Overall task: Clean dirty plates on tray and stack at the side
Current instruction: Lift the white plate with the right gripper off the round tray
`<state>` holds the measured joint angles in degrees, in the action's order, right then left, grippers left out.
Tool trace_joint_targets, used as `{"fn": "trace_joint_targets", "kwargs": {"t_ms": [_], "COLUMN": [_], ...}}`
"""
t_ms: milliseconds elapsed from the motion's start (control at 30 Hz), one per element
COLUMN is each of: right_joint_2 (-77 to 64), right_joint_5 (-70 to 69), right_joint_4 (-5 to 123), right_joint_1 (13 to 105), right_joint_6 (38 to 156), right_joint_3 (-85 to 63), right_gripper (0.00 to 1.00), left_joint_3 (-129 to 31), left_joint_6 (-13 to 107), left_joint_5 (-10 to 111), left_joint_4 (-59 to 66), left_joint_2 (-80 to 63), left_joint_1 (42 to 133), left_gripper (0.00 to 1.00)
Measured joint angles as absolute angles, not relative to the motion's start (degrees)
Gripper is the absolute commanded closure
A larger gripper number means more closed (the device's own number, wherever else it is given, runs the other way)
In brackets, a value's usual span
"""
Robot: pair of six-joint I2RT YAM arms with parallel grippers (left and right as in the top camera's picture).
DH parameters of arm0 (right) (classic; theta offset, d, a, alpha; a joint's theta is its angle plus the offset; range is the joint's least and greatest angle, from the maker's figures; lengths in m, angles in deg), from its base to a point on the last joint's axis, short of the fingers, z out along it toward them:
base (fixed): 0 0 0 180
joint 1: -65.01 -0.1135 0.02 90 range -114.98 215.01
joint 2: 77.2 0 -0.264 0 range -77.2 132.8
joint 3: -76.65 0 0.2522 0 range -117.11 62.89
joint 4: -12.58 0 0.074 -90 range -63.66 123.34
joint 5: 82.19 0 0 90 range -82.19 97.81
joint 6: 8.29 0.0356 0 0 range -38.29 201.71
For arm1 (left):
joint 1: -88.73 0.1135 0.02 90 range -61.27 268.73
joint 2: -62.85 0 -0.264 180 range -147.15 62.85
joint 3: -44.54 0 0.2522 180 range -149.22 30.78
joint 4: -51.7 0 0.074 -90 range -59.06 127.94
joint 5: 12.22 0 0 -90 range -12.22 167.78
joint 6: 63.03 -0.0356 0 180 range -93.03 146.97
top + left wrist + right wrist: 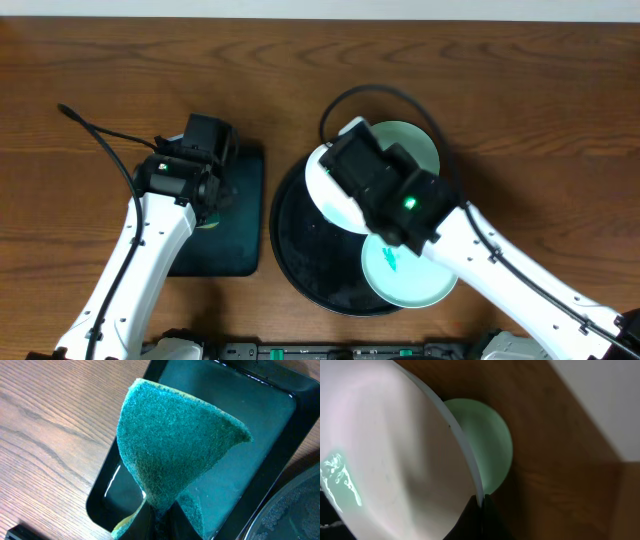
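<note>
- Three plates show from overhead: one white plate [321, 186] and two mint ones, the far mint plate [415, 145] and the near mint plate [410, 282].
- Both mint plates stick out past the outline of the one round black tray [300, 250].
- One teal smear [388, 260] marks the near mint plate.
- The right arm crosses the tray and hides most of the white plate, the inner parts of both mint plates and the middle of the tray. Whether the white or the far mint plate is soiled cannot be told.
- In the right wrist view the white plate fills the left half, blurred and tilted. The far mint plate peeks out behind its rim.
- A green patch with pale squiggles at that view's left edge is hard to identify.
- The right gripper [481, 508] has its jaws pinched on the rim of the white plate, with the rim running straight into the narrow gap between them.
- The left gripper [156, 516] is closed on the lower edge of one teal sponge [175, 445], which fans up and out from the jaws.
- The sponge hangs over one dark-green rectangular tray [260, 425], which lies just left of the round tray. The mint plates are well apart from these jaws.
</note>
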<state>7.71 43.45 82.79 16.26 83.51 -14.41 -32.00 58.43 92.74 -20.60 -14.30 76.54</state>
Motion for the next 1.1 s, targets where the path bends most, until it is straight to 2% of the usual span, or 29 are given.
{"fn": "trace_joint_targets", "kwargs": {"t_ms": [300, 533, 767, 1100], "right_joint_2": [7.71, 7.71, 7.71, 7.71], "right_joint_5": [61.09, 74.48, 80.71, 82.33], "right_joint_4": [83.86, 83.99, 83.99, 84.01], "right_joint_1": [4.77, -0.79, -2.88, -3.58], "right_joint_6": [80.8, 78.42, 76.39, 75.32], "right_joint_3": [-14.41, -14.41, -14.41, -14.41], "right_gripper": [0.99, 0.99, 0.99, 0.99], "left_joint_3": [-32.0, -32.0, -32.0, -32.0], "left_joint_6": [58.43, 58.43, 58.43, 58.43], "left_joint_5": [92.74, 92.74, 92.74, 92.74], "left_joint_4": [-20.58, -20.58, -20.58, -20.58], "left_joint_2": [-14.3, -14.3, -14.3, -14.3], "left_joint_1": [76.54, 76.54, 76.54, 76.54], "left_gripper": [0.93, 0.93, 0.93, 0.93]}}
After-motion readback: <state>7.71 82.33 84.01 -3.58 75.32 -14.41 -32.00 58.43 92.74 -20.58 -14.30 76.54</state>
